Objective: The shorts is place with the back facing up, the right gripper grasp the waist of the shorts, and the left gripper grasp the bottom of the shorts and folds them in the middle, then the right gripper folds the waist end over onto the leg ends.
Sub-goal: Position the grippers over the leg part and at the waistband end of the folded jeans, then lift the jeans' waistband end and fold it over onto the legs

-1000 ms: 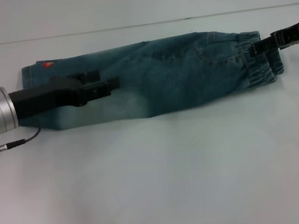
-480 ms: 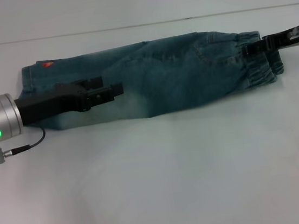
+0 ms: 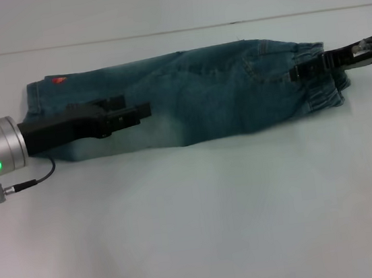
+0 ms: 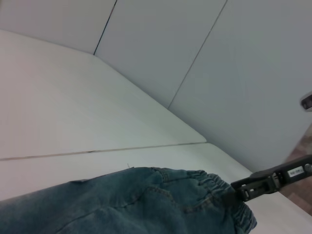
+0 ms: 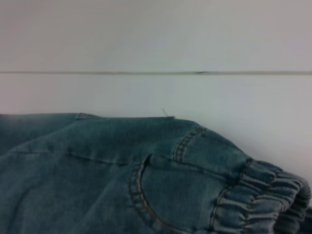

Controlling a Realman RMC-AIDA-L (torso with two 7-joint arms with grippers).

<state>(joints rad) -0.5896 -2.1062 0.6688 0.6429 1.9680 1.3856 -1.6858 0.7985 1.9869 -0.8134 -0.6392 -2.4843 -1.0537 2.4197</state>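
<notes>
The blue denim shorts (image 3: pixel 221 90) lie folded lengthwise across the table, with the elastic waist (image 3: pixel 319 92) on the right and the leg ends (image 3: pixel 45 95) on the left. My right gripper (image 3: pixel 298 71) reaches in from the right and rests at the waist, above the gathered band. The left wrist view shows the same contact, right gripper (image 4: pixel 243 191) against the waist (image 4: pixel 214 187). The right wrist view has the curved pocket (image 5: pixel 161 195) and waist (image 5: pixel 263 195) close up. My left gripper (image 3: pixel 131 109) hovers open over the leg part, holding nothing.
The white table (image 3: pixel 202 211) stretches wide in front of the shorts. A seam line (image 3: pixel 159 33) runs along its back, with more white table behind it. A red mark (image 3: pixel 58 79) shows near the leg end.
My right gripper has pushed leftward, farther over the waist. The left gripper shifted slightly right and down, then held still. The shorts have barely moved.
</notes>
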